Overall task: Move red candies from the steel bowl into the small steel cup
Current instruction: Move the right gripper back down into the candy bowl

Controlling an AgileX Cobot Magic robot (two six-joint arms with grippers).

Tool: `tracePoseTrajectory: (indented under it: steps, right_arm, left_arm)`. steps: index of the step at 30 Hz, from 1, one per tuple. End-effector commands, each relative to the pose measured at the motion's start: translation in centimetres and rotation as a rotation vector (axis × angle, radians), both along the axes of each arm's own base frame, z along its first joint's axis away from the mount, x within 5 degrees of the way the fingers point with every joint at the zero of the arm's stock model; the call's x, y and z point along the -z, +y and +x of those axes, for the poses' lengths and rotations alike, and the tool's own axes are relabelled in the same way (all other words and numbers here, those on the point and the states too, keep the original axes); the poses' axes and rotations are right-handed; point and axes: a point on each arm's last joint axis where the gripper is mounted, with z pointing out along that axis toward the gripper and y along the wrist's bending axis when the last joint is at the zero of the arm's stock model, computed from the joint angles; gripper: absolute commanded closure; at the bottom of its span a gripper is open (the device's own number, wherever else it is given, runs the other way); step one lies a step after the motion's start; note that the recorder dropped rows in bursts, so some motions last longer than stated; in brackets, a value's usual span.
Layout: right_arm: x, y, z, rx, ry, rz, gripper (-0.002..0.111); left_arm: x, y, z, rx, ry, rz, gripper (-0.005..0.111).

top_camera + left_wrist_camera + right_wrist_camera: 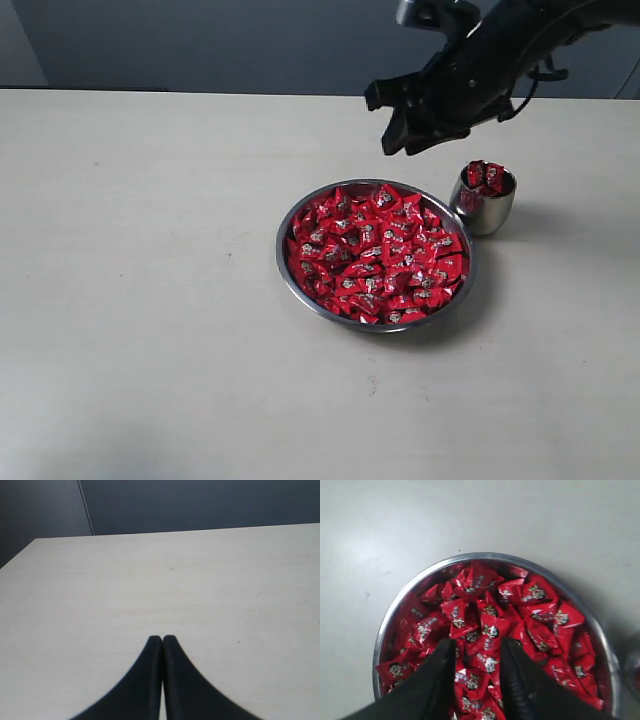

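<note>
The wide steel bowl (281, 248) sits mid-table, heaped with red candies (375, 255). Just to its right stands the small steel cup (484, 210) with a few red candies (484, 176) showing at its mouth. My right gripper (382, 122) hangs in the air over the bowl's far edge, left of the cup. In the right wrist view the right gripper (479, 647) is open above the candies (530, 610) and the bowl's rim (382, 630), with nothing between its fingers. The left gripper (162, 639) is shut over bare table, holding nothing.
The pale table (140, 300) spreads wide to the left and front of the bowl. A dark wall (200, 40) runs behind the table's far edge. The right arm (520, 50) reaches in from the upper right, above the cup.
</note>
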Motion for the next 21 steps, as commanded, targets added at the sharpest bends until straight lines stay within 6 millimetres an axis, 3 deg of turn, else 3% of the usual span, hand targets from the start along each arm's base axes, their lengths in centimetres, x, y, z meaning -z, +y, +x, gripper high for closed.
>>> tracePoseTrajectory:
  steps: [1,10,21]
  right_arm:
    - [1.8,2.8,-0.1,-0.058,-0.065,-0.025,0.077]
    - [6.3,3.8,0.6,-0.082,-0.028,-0.082,0.077]
    - [7.1,8.5,-1.0,-0.23,-0.114,-0.101,0.077]
  left_arm:
    - [0.1,0.0,0.0,0.006,-0.008,0.002,0.106]
    - [0.1,0.0,0.0,0.006,-0.008,0.002,0.106]
    - [0.1,0.0,0.0,0.006,-0.008,0.002,0.106]
